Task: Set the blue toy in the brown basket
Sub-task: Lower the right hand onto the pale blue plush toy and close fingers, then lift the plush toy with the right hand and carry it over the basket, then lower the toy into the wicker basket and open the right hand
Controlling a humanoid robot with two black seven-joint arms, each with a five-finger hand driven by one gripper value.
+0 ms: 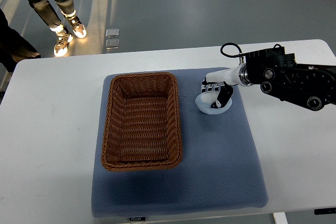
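Right robot hand (215,95) curled on toy (212,104) beside basket (143,121); loose grip risks slip, drop short of rim.

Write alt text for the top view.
The right robot hand grips a pale blue toy on a blue mat, just right of an empty brown basket. A person's feet show beyond the white table.

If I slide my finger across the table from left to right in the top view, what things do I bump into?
Bare white table → blue mat's edge → brown basket → pale blue toy with the right hand on it → the robot's black arm.
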